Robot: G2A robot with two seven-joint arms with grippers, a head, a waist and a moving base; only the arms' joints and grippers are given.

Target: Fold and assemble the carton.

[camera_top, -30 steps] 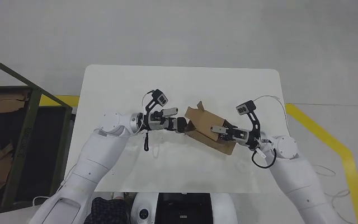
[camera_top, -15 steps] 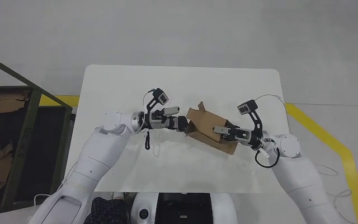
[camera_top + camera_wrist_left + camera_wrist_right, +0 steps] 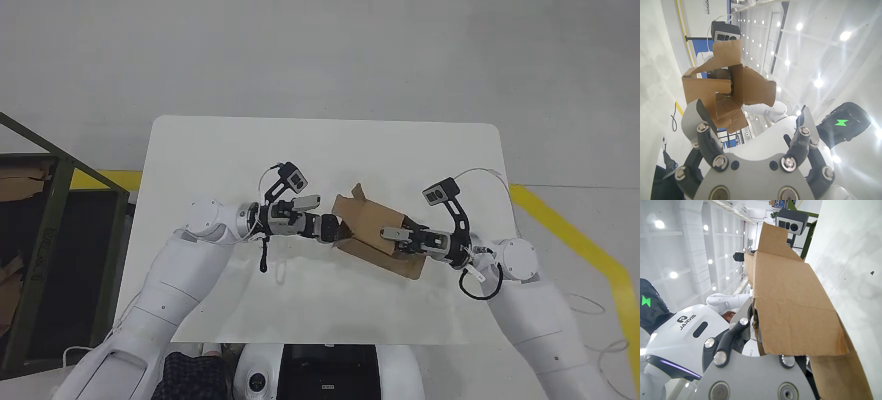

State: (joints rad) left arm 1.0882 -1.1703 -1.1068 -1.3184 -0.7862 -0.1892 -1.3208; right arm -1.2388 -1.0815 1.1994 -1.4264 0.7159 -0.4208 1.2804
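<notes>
- The left pincer (image 3: 751, 104) is released, its fingers (image 3: 703, 113) spread wide and holding nothing. It faces the open end of the carton (image 3: 370, 226), with one finger just beside a folded flap. I cannot tell whether they touch.
- The right pincer (image 3: 391, 235) is clenched on the carton's side wall at the opposite end. One finger (image 3: 745, 313) lies on one face of the cardboard and the other is hidden behind it.
- The carton is brown and half-formed, and lies slantwise between the two pincers. Its end flaps are splayed open, and one flap stands up on the far side.
- It sits over the middle of the white worktop (image 3: 300, 150), towards the robot's edge.
</notes>
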